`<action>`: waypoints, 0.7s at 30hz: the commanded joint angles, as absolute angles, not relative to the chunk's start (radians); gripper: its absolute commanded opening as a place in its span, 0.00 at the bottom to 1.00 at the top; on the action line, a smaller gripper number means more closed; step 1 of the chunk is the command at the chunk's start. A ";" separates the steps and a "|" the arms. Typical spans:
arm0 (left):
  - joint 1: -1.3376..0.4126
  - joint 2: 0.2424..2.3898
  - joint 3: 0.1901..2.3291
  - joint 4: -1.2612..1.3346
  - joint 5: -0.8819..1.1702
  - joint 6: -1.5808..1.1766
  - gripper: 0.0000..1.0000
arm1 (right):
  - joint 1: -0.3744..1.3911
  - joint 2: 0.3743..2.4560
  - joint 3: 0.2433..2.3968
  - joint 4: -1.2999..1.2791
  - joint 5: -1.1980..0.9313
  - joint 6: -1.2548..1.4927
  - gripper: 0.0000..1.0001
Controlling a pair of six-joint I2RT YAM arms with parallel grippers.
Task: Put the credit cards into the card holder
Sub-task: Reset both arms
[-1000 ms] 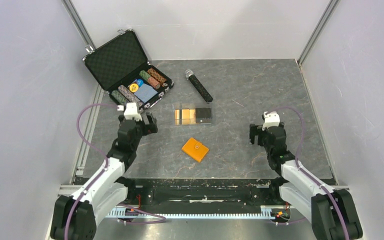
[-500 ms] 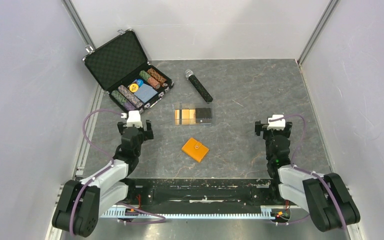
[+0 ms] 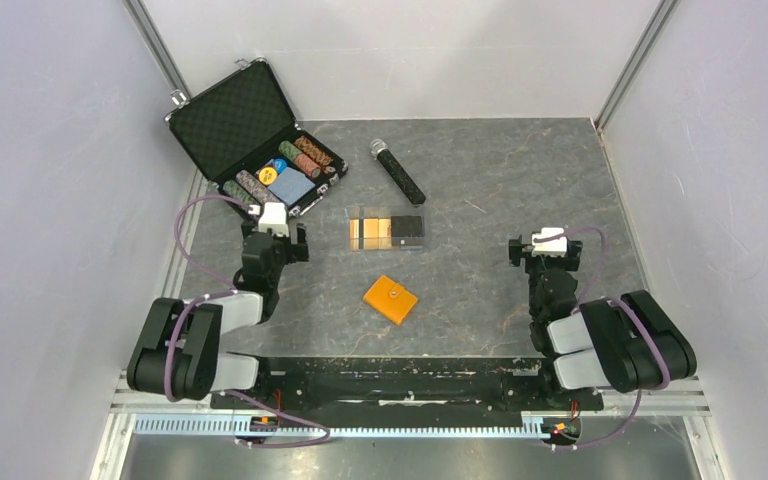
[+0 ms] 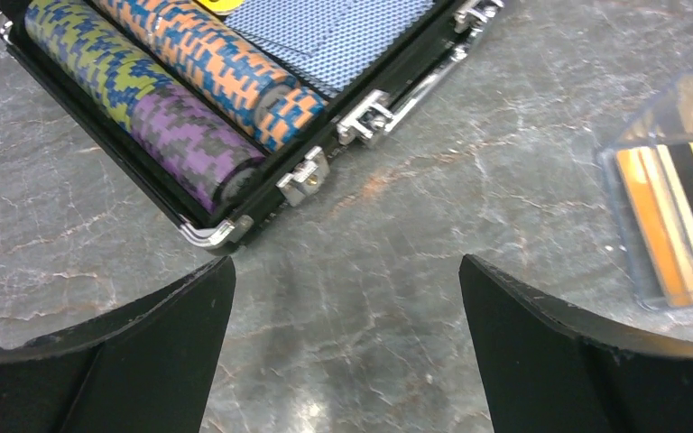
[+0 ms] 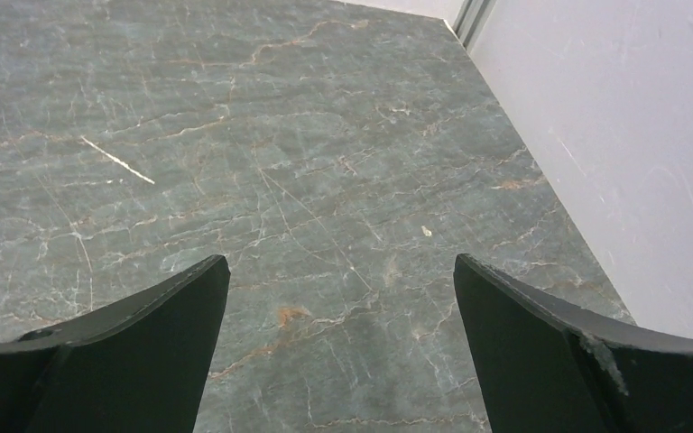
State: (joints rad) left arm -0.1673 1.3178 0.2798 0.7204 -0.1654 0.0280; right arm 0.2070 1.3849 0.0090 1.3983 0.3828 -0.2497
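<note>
Two black hands, both spread wide and gripping nothing, that's the picture right now. The left hand hovers low over the grey marble-look counter, fingers well apart, just off the near corner of the open black foam-lined chip case. Its rows of patterned poker chips fill the top of the left wrist view. Over on the right side the right hand is splayed just the same, hanging above the counter near the white side wall and well apart from every object. Between the two arms, a little nearer the left one, the small flat orange card holder lies on the counter, turned at an angle, its round snap facing up, nothing touching it. Just beyond it sits a clear plastic box with the thin credit cards lying inside, gold-tan ones to the left and black to the right. Box and holder are near each other but apart. Further back, a black handheld microphone with a silver mesh head lies diagonally on the counter, to the right of the chip case and behind the box of cards.
</note>
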 commanded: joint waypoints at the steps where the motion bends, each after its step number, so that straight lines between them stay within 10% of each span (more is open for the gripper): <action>1: -0.079 1.395 0.316 0.884 -0.010 0.060 1.00 | 0.188 1.384 -0.130 1.513 0.400 -0.233 0.98; 21: -0.002 1.467 0.287 1.012 0.069 -0.019 1.00 | 0.184 1.384 -0.124 1.505 0.399 -0.229 0.98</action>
State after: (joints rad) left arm -0.0040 1.4635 0.2890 0.9455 0.0605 0.0090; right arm 0.1875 1.3888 0.0090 1.4220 0.3904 -0.2359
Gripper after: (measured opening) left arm 0.997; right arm 0.979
